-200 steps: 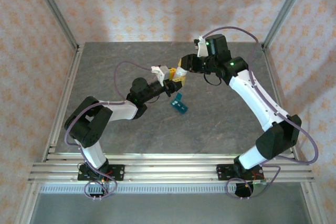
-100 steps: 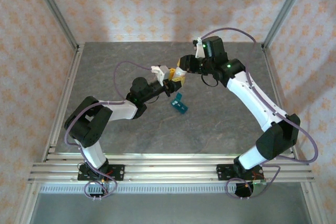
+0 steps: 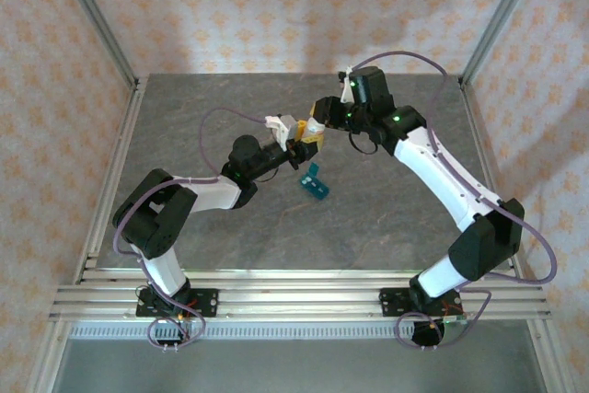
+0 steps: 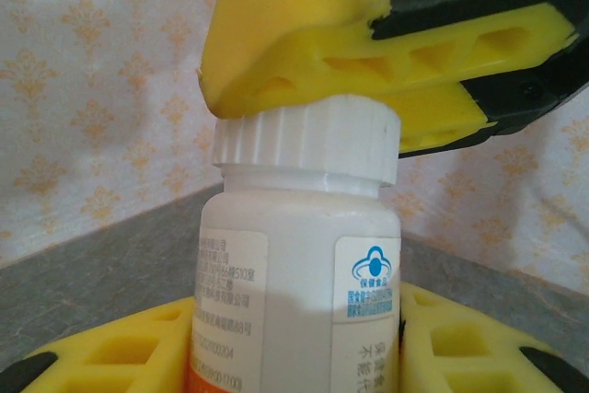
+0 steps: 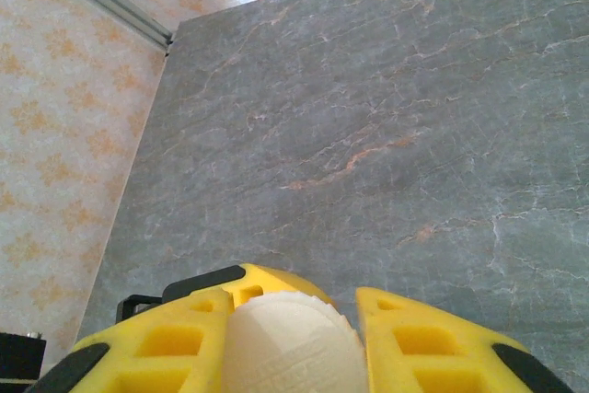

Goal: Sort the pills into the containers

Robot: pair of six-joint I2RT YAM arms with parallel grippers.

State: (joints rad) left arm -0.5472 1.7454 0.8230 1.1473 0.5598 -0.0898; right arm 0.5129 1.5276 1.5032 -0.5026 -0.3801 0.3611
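Light: bright, diffuse, from above. Shadows: soft on back wall [image 3: 221, 43], faint on table [image 3: 386, 218]. Wrist cams: near foreground soft; bottle [image 4: 294, 301] label txt blurred.

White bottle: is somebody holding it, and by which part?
Both hands hold the white bottle. The left hand grips the lower part of its body, and the right hand pinches its ribbed cap.

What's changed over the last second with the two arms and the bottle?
The right arm's wrist swung slightly leftward; the right gripper stayed shut on the bottle cap. Nothing was let go. The left gripper still clamps the white bottle, and the teal pill box lies where it was.
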